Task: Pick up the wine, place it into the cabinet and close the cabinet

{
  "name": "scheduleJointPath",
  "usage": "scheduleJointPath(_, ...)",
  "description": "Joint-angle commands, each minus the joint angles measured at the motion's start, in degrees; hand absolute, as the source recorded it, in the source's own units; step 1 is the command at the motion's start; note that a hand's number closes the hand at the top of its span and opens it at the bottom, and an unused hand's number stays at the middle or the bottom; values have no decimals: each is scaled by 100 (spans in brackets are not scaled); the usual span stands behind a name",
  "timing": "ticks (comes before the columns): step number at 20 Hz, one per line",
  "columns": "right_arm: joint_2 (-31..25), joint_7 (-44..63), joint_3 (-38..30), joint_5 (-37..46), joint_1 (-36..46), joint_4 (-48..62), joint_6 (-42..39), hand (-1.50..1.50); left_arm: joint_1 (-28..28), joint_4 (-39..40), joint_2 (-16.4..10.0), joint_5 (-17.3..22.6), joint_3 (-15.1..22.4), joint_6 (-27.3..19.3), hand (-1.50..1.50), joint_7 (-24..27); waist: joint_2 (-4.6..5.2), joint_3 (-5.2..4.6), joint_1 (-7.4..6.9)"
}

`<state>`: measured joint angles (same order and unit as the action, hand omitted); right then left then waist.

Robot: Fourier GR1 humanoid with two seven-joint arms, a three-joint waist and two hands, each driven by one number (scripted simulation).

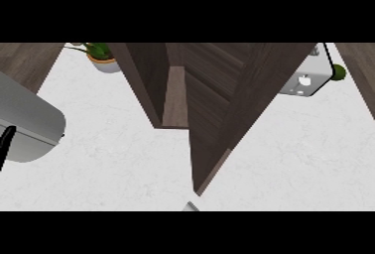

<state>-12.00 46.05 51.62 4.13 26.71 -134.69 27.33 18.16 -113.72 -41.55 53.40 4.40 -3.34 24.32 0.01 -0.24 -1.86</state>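
Note:
The dark wooden cabinet [157, 79] stands in the middle of the white counter [110, 158]. Its door [234, 114] is swung open toward me, edge-on, reaching down nearly to the bottom of the view. A lighter wooden strip of the cabinet's inside [176, 96] shows between the side wall and the door. No wine bottle shows anywhere. A large grey object with a black handle stands at the left edge. My right hand is out of view.
A potted green plant [101, 57] stands at the back left. A grey-white appliance [307, 77] with a green thing [338, 72] beside it sits at the back right. A small grey tip [190, 207] pokes in at the lower edge.

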Motion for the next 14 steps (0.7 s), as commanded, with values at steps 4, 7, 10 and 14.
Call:
scheduleJointPath(4, 1146, -202, -609, -613, 1725, 1676, 420, 150, -302, 112, 2, 273, -143, 74, -150, -297, 46, -3, -125)
scheduleJointPath(7, 1171, -434, -1070, -1118, 2607, 2468, 522, 150, -427, 108, 335, -140, 228, -223, -150, -160, 50, 6, -76)
scheduleJointPath(10, 1186, -665, -1637, -1521, 3290, 3288, 353, 150, -225, 74, 170, 58, -117, 22, -150, -301, 26, 14, -77)
scheduleJointPath(14, 1194, -1042, -2009, -1681, 4123, 4359, 209, 150, -368, 301, 489, -335, 105, -53, -150, -62, 34, 11, -18)
